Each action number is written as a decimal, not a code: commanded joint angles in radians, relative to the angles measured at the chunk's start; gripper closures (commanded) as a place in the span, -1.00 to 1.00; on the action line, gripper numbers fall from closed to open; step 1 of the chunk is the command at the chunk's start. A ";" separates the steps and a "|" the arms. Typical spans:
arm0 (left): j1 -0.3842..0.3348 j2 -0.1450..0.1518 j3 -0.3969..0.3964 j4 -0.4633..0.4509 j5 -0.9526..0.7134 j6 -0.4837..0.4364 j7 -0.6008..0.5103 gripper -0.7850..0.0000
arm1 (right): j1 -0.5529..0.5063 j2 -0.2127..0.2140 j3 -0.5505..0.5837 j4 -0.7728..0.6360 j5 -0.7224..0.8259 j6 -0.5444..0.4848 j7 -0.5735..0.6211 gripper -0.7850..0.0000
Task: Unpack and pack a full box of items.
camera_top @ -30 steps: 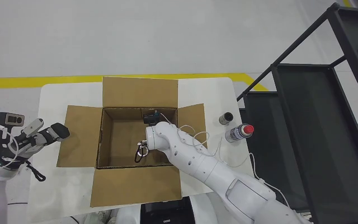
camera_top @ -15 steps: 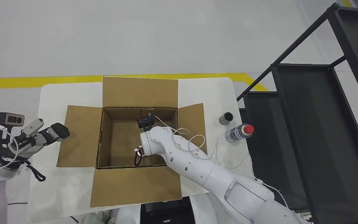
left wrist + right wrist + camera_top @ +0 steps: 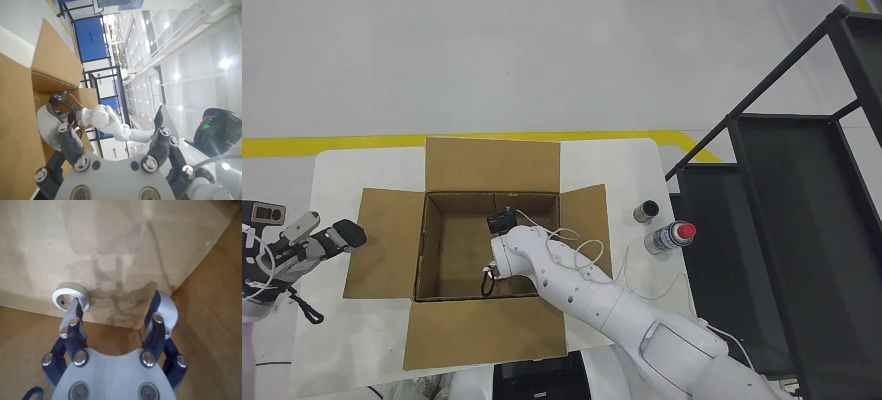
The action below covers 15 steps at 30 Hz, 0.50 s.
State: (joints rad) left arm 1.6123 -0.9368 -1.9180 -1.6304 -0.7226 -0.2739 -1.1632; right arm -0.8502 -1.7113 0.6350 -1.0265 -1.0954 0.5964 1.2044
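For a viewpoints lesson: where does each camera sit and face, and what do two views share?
Top view: overhead, facing down at the open brown cardboard box on the white table; both arms show.
Left wrist view: beside the box, facing across it; open left gripper shows.
Right wrist view: inside the box, facing a silver metal ring; open right gripper shows.
All share the box.

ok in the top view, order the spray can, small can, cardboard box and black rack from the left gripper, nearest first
1. cardboard box, its flap right beside the left gripper
2. small can, beyond the box's far flap
3. spray can, red cap, slightly farther out
4. black rack, off the table's far side
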 commanded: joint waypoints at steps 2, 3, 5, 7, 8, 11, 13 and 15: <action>0.000 0.000 0.000 0.000 0.000 0.000 0.000 -1.00 | 0.007 -0.011 -0.013 0.021 0.002 -0.002 -0.002 -0.22; 0.000 0.000 0.000 0.000 0.000 0.000 0.000 -1.00 | 0.010 -0.016 -0.017 0.029 0.005 -0.003 -0.002 -0.15; 0.000 0.000 0.000 0.000 0.000 0.000 0.000 -1.00 | 0.016 -0.025 -0.023 0.045 0.011 -0.006 -0.006 0.03; 0.000 0.000 0.000 0.000 0.000 0.000 0.000 -1.00 | 0.022 -0.033 -0.027 0.058 0.017 -0.008 -0.012 0.22; 0.000 0.000 0.000 0.000 0.000 0.000 0.000 -1.00 | 0.025 -0.036 -0.029 0.063 0.018 -0.008 -0.016 0.35; 0.000 0.000 0.000 0.000 0.000 0.000 0.000 -1.00 | 0.031 -0.046 -0.031 0.076 0.023 -0.010 -0.025 1.00; 0.000 0.000 0.000 0.000 0.000 0.000 0.000 -1.00 | 0.035 -0.051 -0.031 0.084 0.026 -0.015 -0.029 1.00; 0.000 0.000 0.000 0.000 0.000 0.000 0.000 -1.00 | 0.038 -0.055 -0.029 0.093 0.031 -0.020 -0.035 1.00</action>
State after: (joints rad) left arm 1.6123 -0.9368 -1.9180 -1.6304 -0.7226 -0.2739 -1.1632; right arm -0.8134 -1.7646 0.6047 -0.9373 -1.0662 0.5785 1.1725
